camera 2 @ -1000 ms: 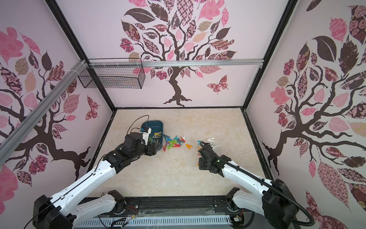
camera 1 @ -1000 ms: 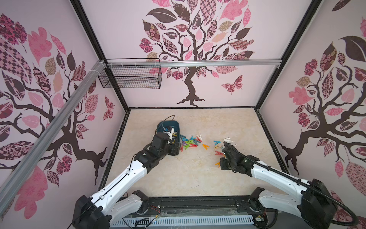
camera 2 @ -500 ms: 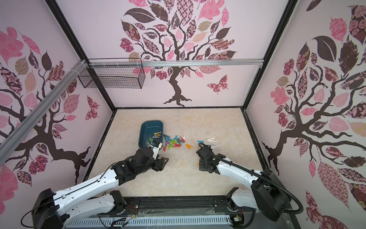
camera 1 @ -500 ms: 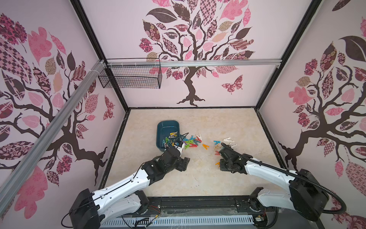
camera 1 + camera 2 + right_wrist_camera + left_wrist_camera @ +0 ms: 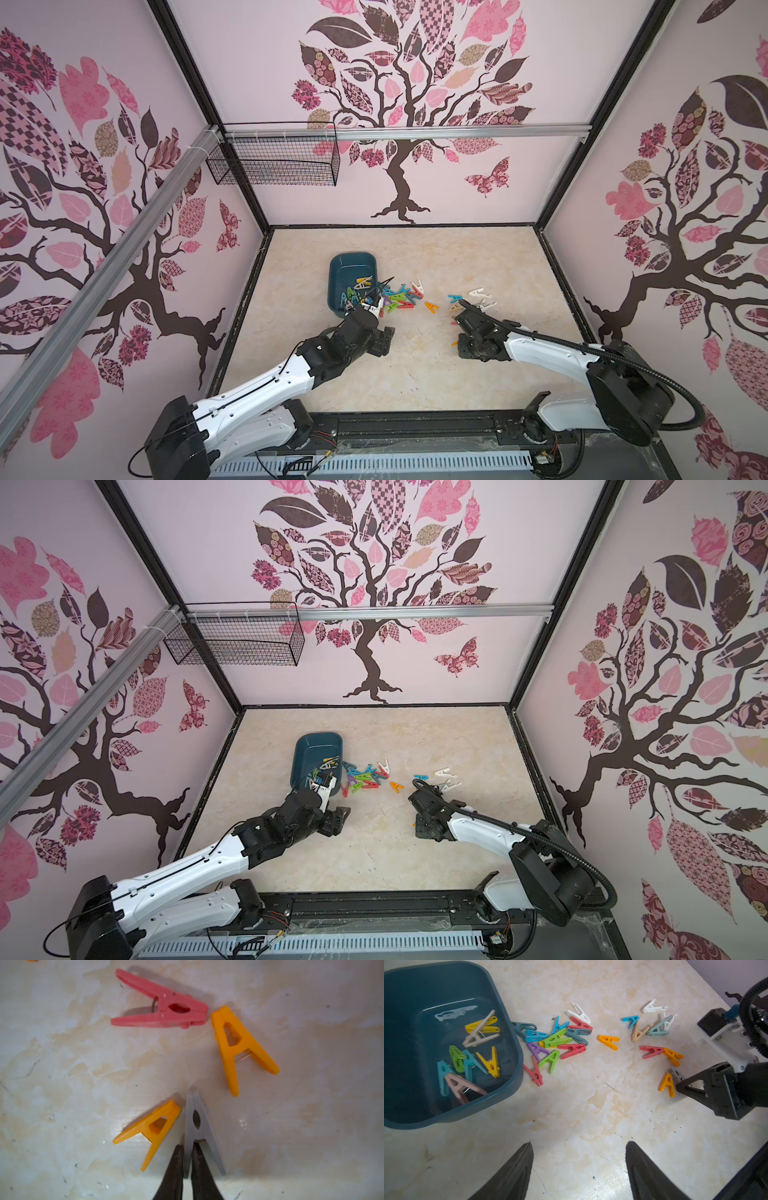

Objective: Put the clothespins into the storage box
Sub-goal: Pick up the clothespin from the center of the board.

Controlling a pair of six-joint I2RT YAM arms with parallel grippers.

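**Marble-look tabletop in a tree-papered booth, pegs partly sorted**

Three pale pink walls (image 5: 291,199) printed with brown-trunked trees, pink leaves and butterflies close the cell, joined by black corner posts. The floor of it is a glossy beige marble-pattern tabletop (image 5: 415,374), marked with fine dark scratches and specks in the wrist views. A silver rail (image 5: 457,132) crosses the back wall, and a black wire basket (image 5: 274,166) hangs at its left end.

The dark teal storage box (image 5: 352,282) sits left of centre on the tabletop, seen in both top views. Some clothespins (image 5: 477,1051) lie inside it: yellow, beige, green, teal and pink. A mixed heap (image 5: 554,1043) lies just beside the box's wall on the right arm's side, and a looser scatter (image 5: 652,1028) lies farther that way.

The left gripper (image 5: 578,1144) hangs over bare tabletop near the box, its fingers wide apart and empty. The right gripper (image 5: 188,1151) is pinched together on one leg of a grey clothespin (image 5: 197,1120), which lies flat with an orange one (image 5: 151,1130) just beside it.
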